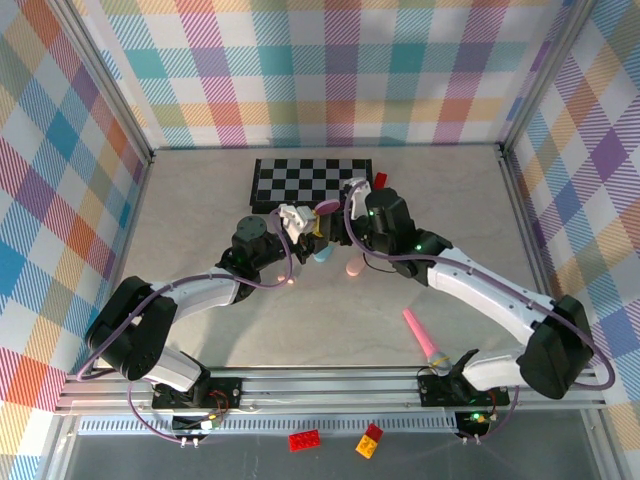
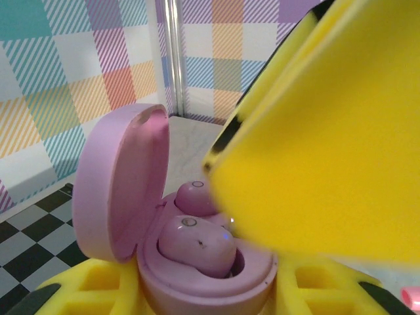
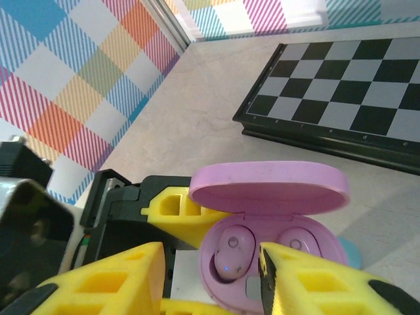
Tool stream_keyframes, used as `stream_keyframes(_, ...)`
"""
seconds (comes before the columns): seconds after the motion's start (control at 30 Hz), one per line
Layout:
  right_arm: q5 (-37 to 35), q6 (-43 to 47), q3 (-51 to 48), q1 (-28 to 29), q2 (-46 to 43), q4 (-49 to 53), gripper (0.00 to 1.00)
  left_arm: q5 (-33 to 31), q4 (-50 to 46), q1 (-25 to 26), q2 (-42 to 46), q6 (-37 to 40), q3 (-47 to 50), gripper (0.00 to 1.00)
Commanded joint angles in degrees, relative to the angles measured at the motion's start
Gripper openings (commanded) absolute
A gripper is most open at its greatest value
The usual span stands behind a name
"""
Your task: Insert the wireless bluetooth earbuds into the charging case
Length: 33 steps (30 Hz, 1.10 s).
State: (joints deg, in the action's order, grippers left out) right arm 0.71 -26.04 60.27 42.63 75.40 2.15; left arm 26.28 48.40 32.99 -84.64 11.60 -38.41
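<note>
My left gripper (image 2: 207, 296) clamps the open lilac charging case (image 2: 118, 190), two lilac earbuds (image 2: 195, 244) seated inside, while my right gripper (image 3: 213, 282) hovers just above, fingers (image 3: 118, 275) spread, empty.

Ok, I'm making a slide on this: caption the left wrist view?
Open lilac charging case, two earbuds seated inside, gripped by the left gripper.

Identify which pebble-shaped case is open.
The lilac case, gripped in the left pincer, has its lid raised and two buds seated inside. The pink case lies shut on the table.
</note>
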Motion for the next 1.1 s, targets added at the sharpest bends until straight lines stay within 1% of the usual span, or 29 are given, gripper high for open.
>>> stream_keyframes(0.0, 2.0, 1.3, -0.4, -0.6, -3.5, -3.1, 0.44, 1.0, 3.3, 0.4, -0.1, -0.1, -0.5, 0.33)
stream_keyframes(0.2, 4.2, 1.0, 2.9, -2.5, -3.9, -1.7, 0.48, 3.5, 1.3, 0.4, 1.1, 3.4, 0.5, 0.33)
stream_keyframes(0.33, 7.0, 0.2, 9.8, -5.4, 0.3, 6.5, 0.51, 5.1, -0.3, 0.4, 2.3, 4.9, 0.9, 0.33)
stream_keyframes(0.47, 9.3, -0.2, 11.9, -6.9, 3.8, 7.8, 0.52, 6.2, -1.7, 0.4, 2.9, 5.8, 0.6, 0.33)
stream_keyframes(0.53, 11.3, -0.3, 14.1, -7.5, 5.7, 10.6, 0.52, 6.3, -2.1, 0.4, 3.2, 5.8, 0.3, 0.34)
stream_keyframes(0.67, 14.5, 1.1, 17.8, -7.7, 8.2, 17.0, 0.46, 6.2, -3.4, 0.4, 3.1, 6.2, -0.8, 0.33)
stream_keyframes(0.7, 14.7, 1.1, 17.7, -7.7, 8.1, 17.5, 0.43, 6.2, -3.4, 0.4, 3.1, 6.2, -1.0, 0.33)
stream_keyframes(0.87, 14.3, 1.7, 16.1, -7.8, 6.4, 20.5, 0.33, 5.4, -3.2, 0.4, 3.3, 5.6, -1.6, 0.33)
stream_keyframes(0.93, 14.3, 2.3, 15.5, -7.9, 5.4, 21.4, 0.32, 5.0, -2.5, 0.4, 3.3, 4.8, -1.5, 0.33)
stream_keyframes(1.07, 14.4, 5.3, 15.8, -8.0, 4.6, 24.3, 0.32, 4.8, -1.4, 0.4, 3.1, 3.5, -1.6, 0.33)
